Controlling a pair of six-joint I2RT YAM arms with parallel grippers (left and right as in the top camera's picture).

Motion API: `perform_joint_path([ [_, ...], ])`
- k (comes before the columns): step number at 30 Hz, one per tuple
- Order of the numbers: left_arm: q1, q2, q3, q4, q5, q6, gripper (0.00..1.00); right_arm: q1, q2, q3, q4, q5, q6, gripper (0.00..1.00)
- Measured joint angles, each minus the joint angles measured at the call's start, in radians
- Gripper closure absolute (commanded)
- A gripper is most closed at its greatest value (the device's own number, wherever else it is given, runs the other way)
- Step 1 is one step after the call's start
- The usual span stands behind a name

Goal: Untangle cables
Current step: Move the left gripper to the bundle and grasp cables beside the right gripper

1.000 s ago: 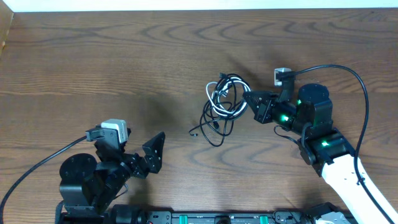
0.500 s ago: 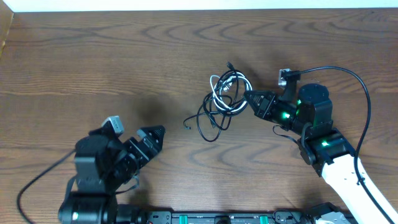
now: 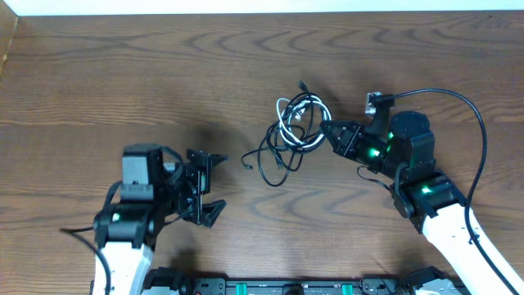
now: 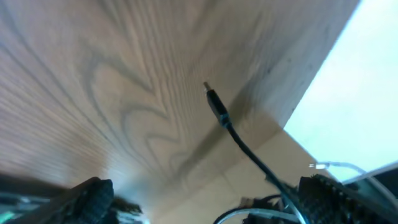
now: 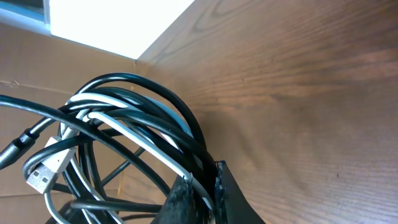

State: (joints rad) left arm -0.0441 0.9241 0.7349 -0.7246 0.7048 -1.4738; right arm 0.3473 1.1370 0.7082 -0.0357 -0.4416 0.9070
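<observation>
The cables [image 3: 291, 135] lie as one tangled bundle of black and white loops right of the table's middle. A loose black plug end [image 3: 247, 164] trails to the left, and another [image 3: 301, 84] sticks out toward the back. My right gripper [image 3: 329, 131] is shut on the bundle's right side. In the right wrist view its jaws [image 5: 205, 186] pinch black and white strands of the cables [image 5: 137, 118], with a silver USB plug [image 5: 38, 176] at left. My left gripper [image 3: 209, 187] stands open and holds nothing, left of the loose end. The left wrist view shows a black plug [image 4: 216, 107] ahead of the gripper [image 4: 211, 208].
The right arm's thick black cord [image 3: 471, 106] arcs over the table's right side. A cardboard wall [image 3: 6, 41] borders the far left. A black equipment rail [image 3: 286, 287] runs along the front edge. Bare wood surrounds the bundle.
My left arm has swung round so that its open jaws face right toward the cables. The bundle shifted slightly toward the back, the right gripper still in place and shut on it.
</observation>
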Motion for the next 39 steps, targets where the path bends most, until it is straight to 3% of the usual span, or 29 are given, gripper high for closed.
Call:
perform_joint_path([
  [4, -0.030, 0.090, -0.001, 0.146, 0.051, -0.043, 0.03, 0.023, 0.000, 0.000, -0.016, 0.035, 0.000, 0.99],
  [9, -0.093, 0.179, -0.002, 0.317, 0.082, -0.092, 0.42, 0.039, 0.000, 0.000, -0.020, 0.058, 0.000, 0.99],
  [12, -0.121, 0.215, -0.002, 0.341, 0.088, -0.108, 0.65, 0.039, 0.000, 0.000, -0.022, 0.063, 0.000, 0.99],
  [14, -0.135, 0.234, -0.002, 0.343, 0.093, -0.112, 0.87, 0.039, 0.000, 0.000, -0.023, 0.067, 0.001, 0.99],
  [15, -0.141, 0.245, -0.002, 0.344, 0.096, -0.106, 0.92, 0.039, 0.000, 0.000, -0.023, 0.069, 0.000, 0.99],
  [21, -0.146, 0.260, -0.002, 0.367, 0.056, -0.008, 0.92, 0.043, 0.000, 0.000, -0.095, 0.105, -0.035, 0.99],
  [30, -0.142, 0.200, -0.003, 0.648, 0.014, 0.185, 0.92, 0.091, 0.000, 0.000, -0.153, 0.201, -0.088, 0.99],
  [39, -0.234, 0.104, -0.003, 0.662, -0.086, 0.357, 0.92, 0.121, 0.000, 0.000, -0.252, 0.335, -0.092, 0.99],
])
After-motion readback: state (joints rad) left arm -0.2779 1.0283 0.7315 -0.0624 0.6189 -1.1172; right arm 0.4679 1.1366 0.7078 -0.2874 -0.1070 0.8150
